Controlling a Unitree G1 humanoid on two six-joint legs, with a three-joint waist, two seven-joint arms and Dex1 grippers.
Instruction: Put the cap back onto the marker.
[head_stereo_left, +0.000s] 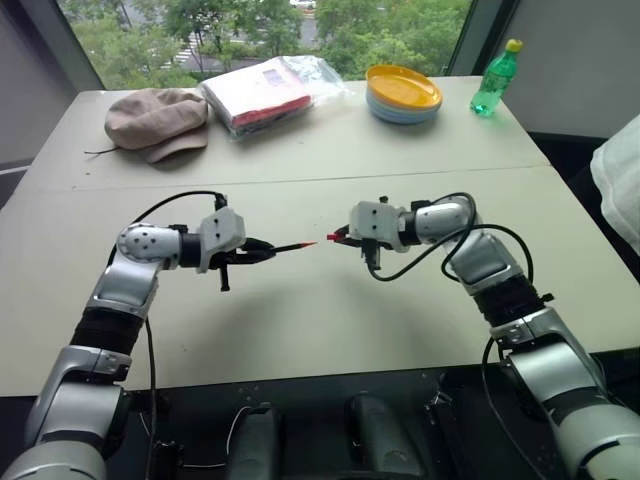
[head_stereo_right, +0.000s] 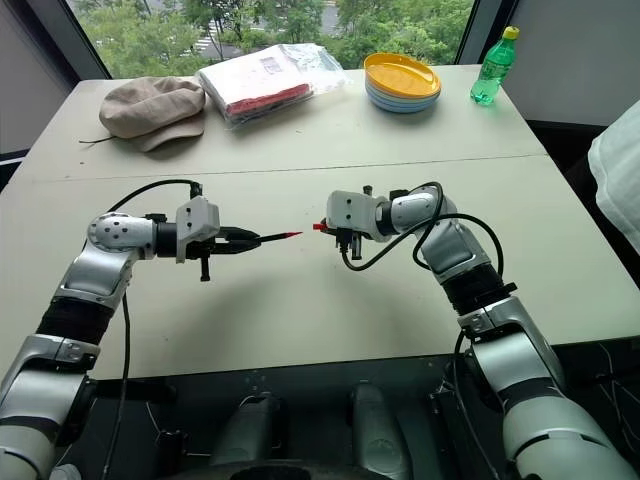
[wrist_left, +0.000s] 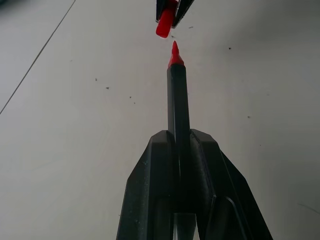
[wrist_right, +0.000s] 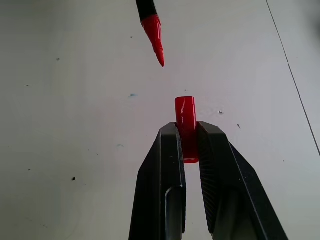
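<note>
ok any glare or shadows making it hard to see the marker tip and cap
Right wrist view: white glare streaks on the cap, outline still crisp. Left wrist view: marker tip sharp against the pale table. Left eye view: soft daylight, faint arm shadows on the table, both small but readable.

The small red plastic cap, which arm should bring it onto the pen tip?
Right, probably: its end effector already grips the small red plastic cap, just short of the dark-barrelled marker in the left end effector.

Both claws clamped, tips facing.
</note>
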